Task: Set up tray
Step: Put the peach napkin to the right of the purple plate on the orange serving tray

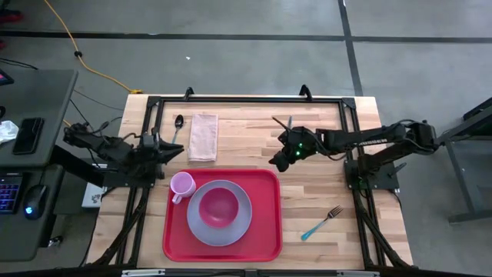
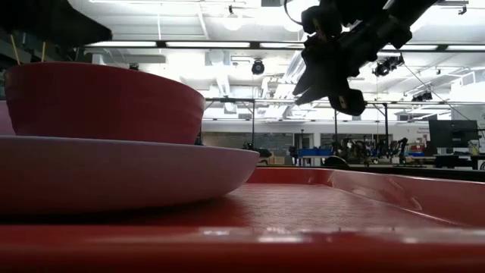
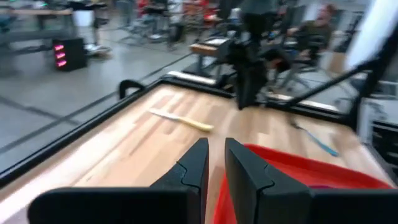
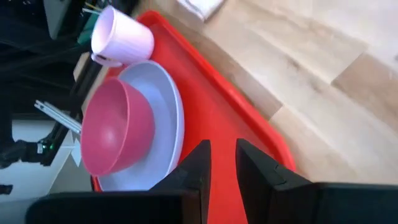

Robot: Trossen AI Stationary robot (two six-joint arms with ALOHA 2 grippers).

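A glossy red plastic tray [image 1: 265, 231] with rounded corners carries a smooth grey plate [image 1: 240, 225] and pink bowl [image 1: 218, 205]; both grippers' fingers, left [image 1: 174, 152] and right [image 1: 274, 161], stand slightly apart, empty.

tray [image 1: 265, 231]: red plastic, finely textured; table [image 1: 323, 196]: pale matt wood; napkin [image 1: 204, 136]: beige cloth; bowl [image 4: 115, 134]: smooth pink plastic.

One red tray [image 1: 265, 231], one grey plate [image 1: 198, 228], one pink bowl [image 1: 218, 206], one pink cup [image 1: 182, 185], one spoon [image 1: 177, 125], one folded napkin [image 1: 204, 136] and one blue-handled fork [image 1: 321, 223] are counted on the table [image 1: 307, 192].
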